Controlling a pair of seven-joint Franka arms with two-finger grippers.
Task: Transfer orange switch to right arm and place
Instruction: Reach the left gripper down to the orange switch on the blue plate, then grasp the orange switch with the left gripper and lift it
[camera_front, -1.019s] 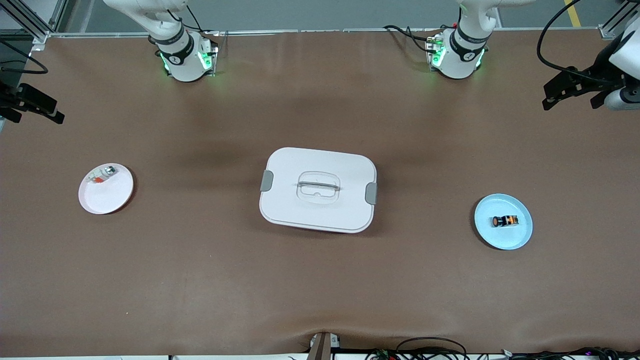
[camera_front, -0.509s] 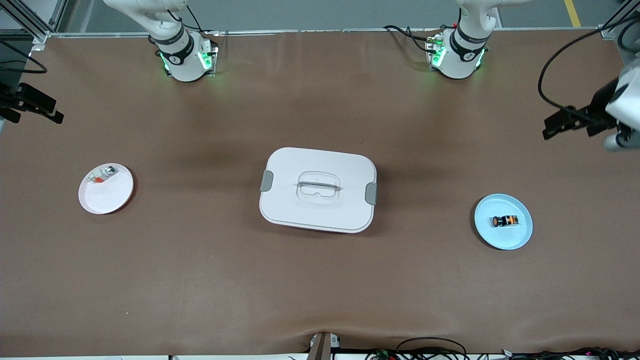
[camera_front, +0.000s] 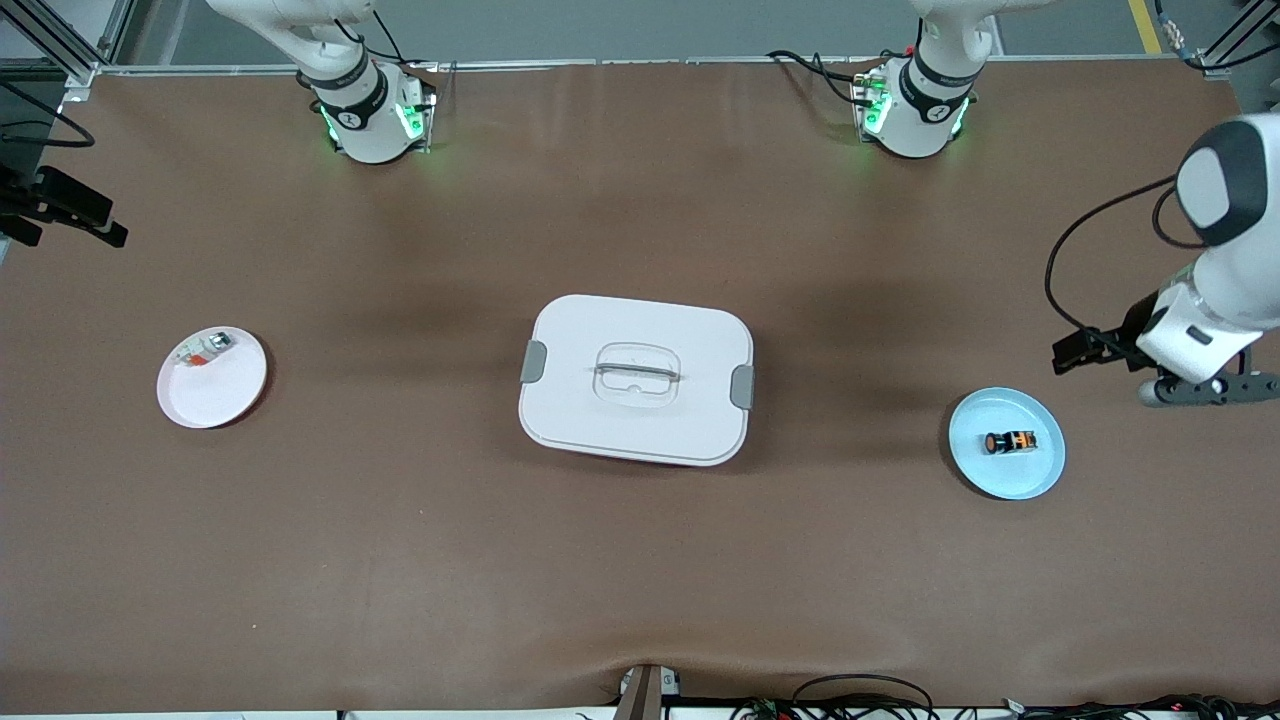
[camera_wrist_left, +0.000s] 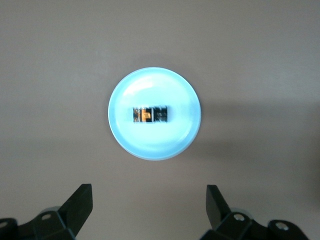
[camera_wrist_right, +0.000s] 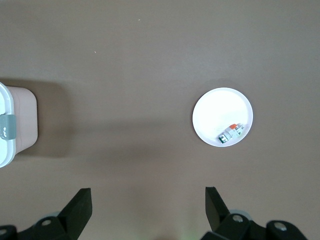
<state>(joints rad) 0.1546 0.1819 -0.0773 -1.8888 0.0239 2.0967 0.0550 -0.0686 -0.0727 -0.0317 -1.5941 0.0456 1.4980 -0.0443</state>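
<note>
The orange switch (camera_front: 1008, 441) lies on its side in the middle of a light blue plate (camera_front: 1040, 475), toward the left arm's end of the table. In the left wrist view the switch (camera_wrist_left: 149, 115) sits on the plate (camera_wrist_left: 155, 145), ahead of my open, empty left gripper (camera_wrist_left: 148, 192). In the front view the left gripper (camera_front: 1205, 390) hangs over the bare table beside the plate. My right gripper (camera_wrist_right: 148, 192) is open and empty. It waits high over the right arm's end of the table, with only black parts (camera_front: 60, 205) showing at the front view's edge.
A white lidded box (camera_front: 636, 380) with grey latches stands mid-table; its corner shows in the right wrist view (camera_wrist_right: 7, 130). A white plate (camera_front: 215, 395) toward the right arm's end holds a small silver-white piece (camera_front: 203, 350) with a red-orange bit, also in the right wrist view (camera_wrist_right: 231, 134).
The left arm has swung toward the front camera and come down, from the table's edge to beside the blue plate. The right arm has barely moved. The switch has not moved.
</note>
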